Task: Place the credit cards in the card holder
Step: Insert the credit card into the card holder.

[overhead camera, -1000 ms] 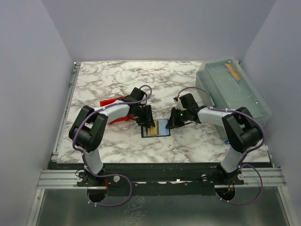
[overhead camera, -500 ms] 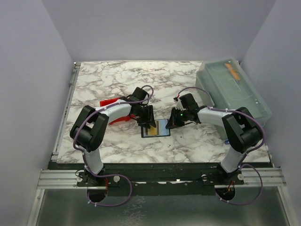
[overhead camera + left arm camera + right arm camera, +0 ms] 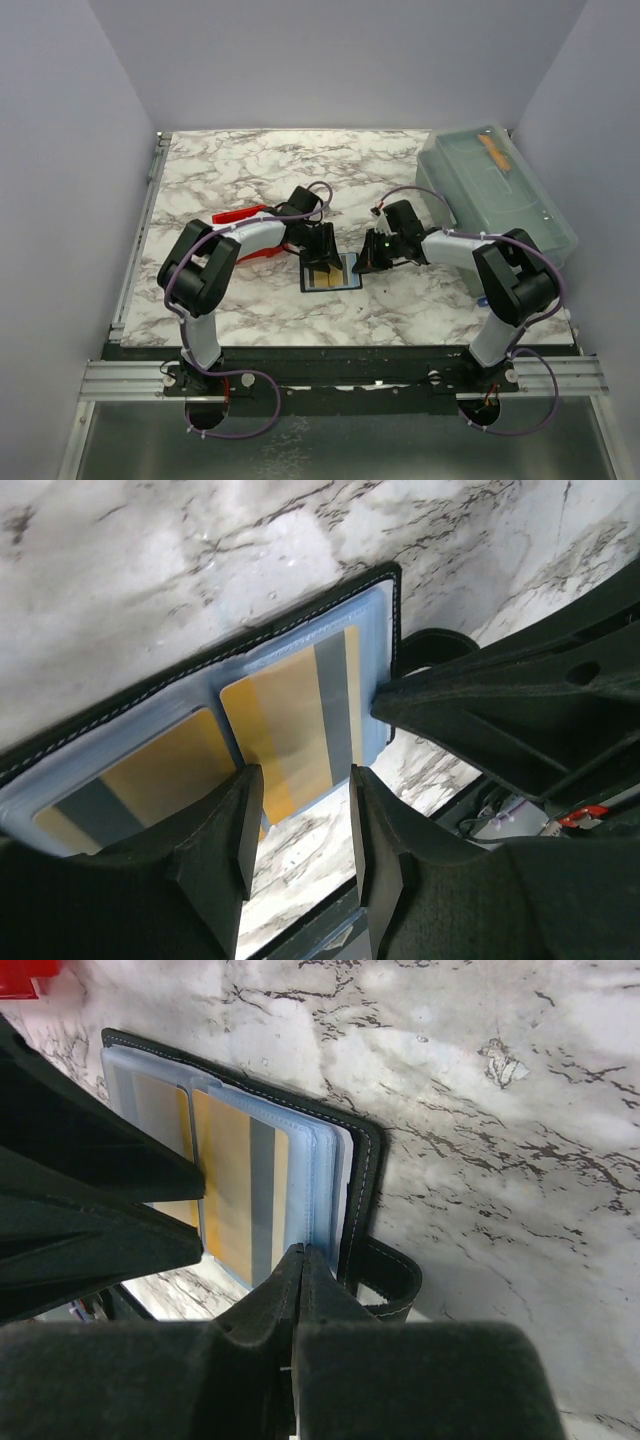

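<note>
The black card holder [image 3: 346,279] lies open on the marble between both arms, blue plastic sleeves up. In the left wrist view its stitched rim [image 3: 300,610] frames two yellowish cards with grey strips, one [image 3: 290,730] in the right sleeve and one [image 3: 150,780] in the left. My left gripper [image 3: 323,256] [image 3: 300,815] is open just over the near edge of the right card, holding nothing. My right gripper [image 3: 365,263] [image 3: 302,1252] is shut, its tips pinched on the edge of a blue sleeve [image 3: 325,1200] beside the same card [image 3: 235,1190].
A red tray [image 3: 243,232] lies left of the holder, partly under my left arm. A large translucent grey-blue lidded box [image 3: 495,195] stands at the right edge. The holder's black strap [image 3: 392,1278] sticks out beside my right fingers.
My left gripper has shifted right, further over the open holder. The right gripper and the holder have stayed put.
</note>
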You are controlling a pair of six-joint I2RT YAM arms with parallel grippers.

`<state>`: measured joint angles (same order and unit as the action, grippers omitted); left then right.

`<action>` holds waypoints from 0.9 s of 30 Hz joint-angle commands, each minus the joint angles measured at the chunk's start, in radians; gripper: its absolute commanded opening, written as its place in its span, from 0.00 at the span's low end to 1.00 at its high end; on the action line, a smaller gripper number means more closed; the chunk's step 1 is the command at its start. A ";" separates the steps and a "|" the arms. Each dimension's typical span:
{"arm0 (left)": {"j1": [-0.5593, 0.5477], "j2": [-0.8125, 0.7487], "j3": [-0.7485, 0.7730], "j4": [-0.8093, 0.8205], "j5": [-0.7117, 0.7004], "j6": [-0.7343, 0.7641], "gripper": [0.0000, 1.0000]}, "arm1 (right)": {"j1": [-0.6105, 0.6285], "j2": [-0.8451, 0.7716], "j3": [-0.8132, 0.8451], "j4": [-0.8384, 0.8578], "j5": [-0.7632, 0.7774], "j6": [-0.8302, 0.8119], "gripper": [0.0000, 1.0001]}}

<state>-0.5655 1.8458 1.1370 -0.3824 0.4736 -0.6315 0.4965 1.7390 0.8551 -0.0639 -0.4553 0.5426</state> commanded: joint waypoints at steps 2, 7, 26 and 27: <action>-0.009 0.016 -0.026 0.135 0.119 -0.063 0.46 | 0.007 -0.016 -0.055 -0.038 0.053 0.022 0.02; -0.002 -0.058 -0.062 0.103 0.080 -0.044 0.46 | 0.007 -0.021 -0.049 -0.060 0.078 0.015 0.04; -0.006 0.019 -0.044 0.048 0.005 0.012 0.34 | 0.005 -0.042 -0.098 0.049 -0.030 0.091 0.22; -0.007 0.018 -0.050 0.056 0.008 0.009 0.32 | 0.006 -0.038 -0.104 0.069 -0.042 0.100 0.22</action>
<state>-0.5671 1.8305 1.0996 -0.3340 0.4854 -0.6315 0.4965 1.7046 0.8059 -0.0177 -0.4648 0.6048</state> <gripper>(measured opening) 0.387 0.216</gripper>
